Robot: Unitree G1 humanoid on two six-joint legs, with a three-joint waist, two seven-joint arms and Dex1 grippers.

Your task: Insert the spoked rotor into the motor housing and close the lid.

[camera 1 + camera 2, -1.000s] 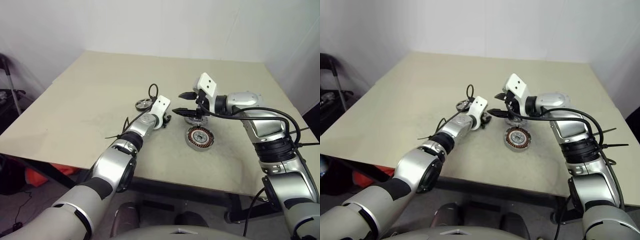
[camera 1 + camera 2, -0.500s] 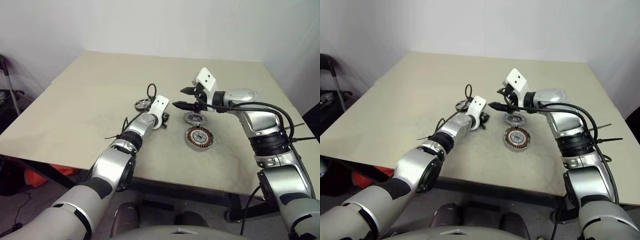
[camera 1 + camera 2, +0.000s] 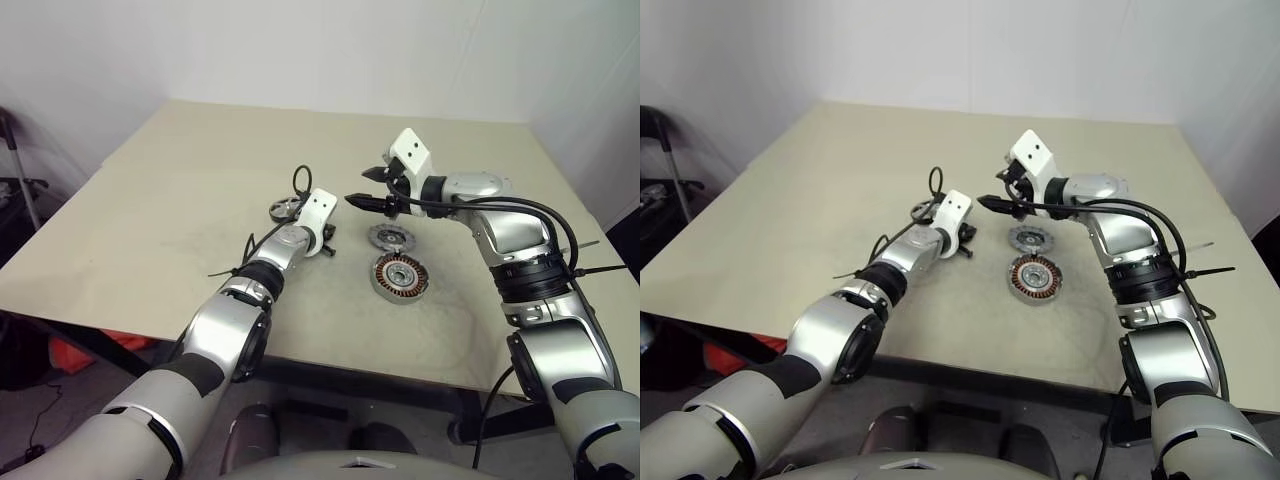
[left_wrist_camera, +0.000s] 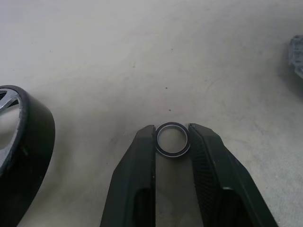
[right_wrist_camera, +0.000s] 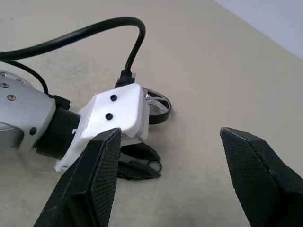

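The right gripper [image 3: 364, 186] has moved sideways away from the lid [image 3: 388, 237] since a second ago, and the lid, hidden under its fingers then, now lies in plain sight; the left gripper [image 4: 173, 142] has narrowed onto a thin ring [image 4: 172, 139] over the same second.

Nearest the robot, the motor housing [image 3: 400, 276] sits flat on the table [image 3: 180, 180], copper windings ringed round a silvery hub. Just beyond it, at its twelve o'clock and close beside it, lies the lid, grey with a notched edge. From the lid, the left gripper is at nine o'clock, low on the surface, and the left wrist view shows its two black fingers pressed against either side of the small dark-rimmed ring, clamped on it. Farther on, at roughly ten o'clock from that gripper, the spoked rotor [image 3: 286, 209] rests on the table by a looped black cable [image 3: 305, 181]; the dark rim with silvery spokes also edges into the left wrist view.

Above the lid, the right gripper hangs in the air, fingers spread wide with nothing between them.

No brand, label or writing is readable anywhere. The tabletop is plain matte beige, faintly scuffed and speckled. Behind it stand bare white walls, with dark equipment [image 3: 15, 190] off the far left edge.
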